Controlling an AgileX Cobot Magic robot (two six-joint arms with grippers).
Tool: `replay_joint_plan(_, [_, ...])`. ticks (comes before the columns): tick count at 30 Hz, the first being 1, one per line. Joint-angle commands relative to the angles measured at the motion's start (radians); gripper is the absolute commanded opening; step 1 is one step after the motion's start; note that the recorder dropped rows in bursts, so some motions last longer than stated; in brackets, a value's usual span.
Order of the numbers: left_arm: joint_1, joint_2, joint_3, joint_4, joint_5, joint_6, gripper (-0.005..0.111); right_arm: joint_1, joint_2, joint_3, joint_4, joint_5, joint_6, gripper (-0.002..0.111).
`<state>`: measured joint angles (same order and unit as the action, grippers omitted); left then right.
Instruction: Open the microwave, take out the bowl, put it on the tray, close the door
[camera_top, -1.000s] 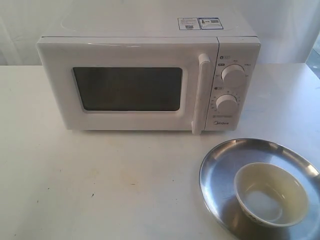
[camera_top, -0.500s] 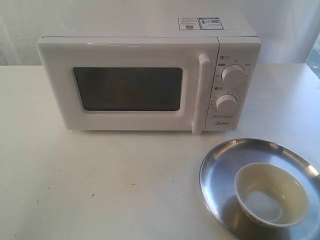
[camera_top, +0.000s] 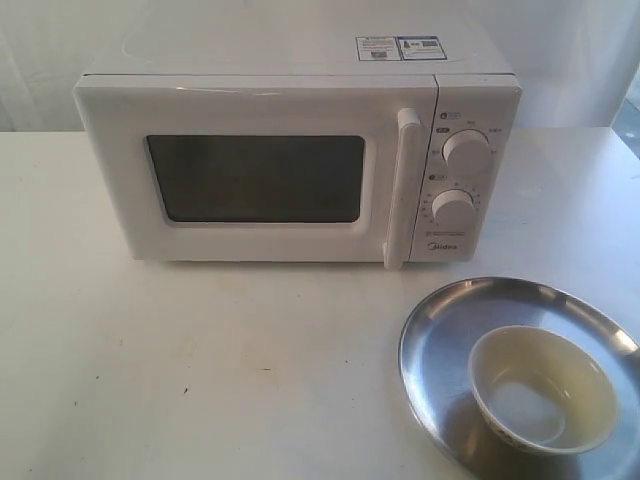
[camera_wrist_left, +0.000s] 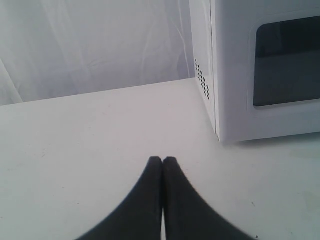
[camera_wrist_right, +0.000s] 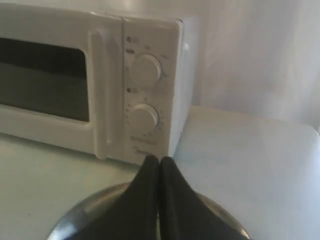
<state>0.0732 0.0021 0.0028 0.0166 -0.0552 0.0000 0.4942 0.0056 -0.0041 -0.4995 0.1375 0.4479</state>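
A small round cream-white ceramic bowl (camera_top: 543, 388) with a thin dark pattern under its rim sits upright inside a large round shiny stainless-steel tray (camera_top: 437, 338). It rests on the tray's near right part, touching the metal floor. The tray lies flat on a plain white table (camera_top: 200, 370) at the lower right of the exterior view, where the picture edge cuts off part of it. Behind the tray and to its left, a short way apart, stands a white boxy countertop microwave (camera_top: 260, 55). Its white door (camera_top: 250, 110) is fully shut and flush with the front. The door has a dark rectangular window (camera_top: 255, 178) and a tall vertical white bar handle (camera_top: 403, 185) at its right side. To the right of the handle is a control panel with two round white knobs, an upper one (camera_top: 466, 152) and a lower one (camera_top: 453, 208). Two small printed stickers (camera_top: 398, 47) lie on the microwave's top. A white cloth backdrop (camera_wrist_left: 90, 45) hangs behind the table. The left gripper (camera_wrist_left: 162, 160) has its two dark fingers pressed tightly together with nothing between them. It hangs over bare table near the microwave's left front corner, where small vent holes (camera_wrist_left: 202, 79) show in the side wall. The right gripper (camera_wrist_right: 159, 159) is likewise closed tip to tip and holds nothing. It sits well back from the tray's far rim and points toward the microwave's knob panel.
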Motion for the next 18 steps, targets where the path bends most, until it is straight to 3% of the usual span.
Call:
replay_joint_plan(1, [-0.004,-0.002,-0.003,-0.010,-0.004,0.000,0.000,-0.008,-0.006,0.004,0.244,-0.117,-0.244,0.000])
replay_joint_plan(7, [-0.004,-0.002,-0.003,-0.010,-0.004,0.000,0.000,-0.075,-0.006,0.004,0.381,-0.090,-0.402,0.000])
replay_joint_plan(18, [-0.004,-0.002,-0.003,-0.010,-0.004,0.000,0.000,-0.192,-0.006,0.004,0.406,-0.079,-0.400,0.000])
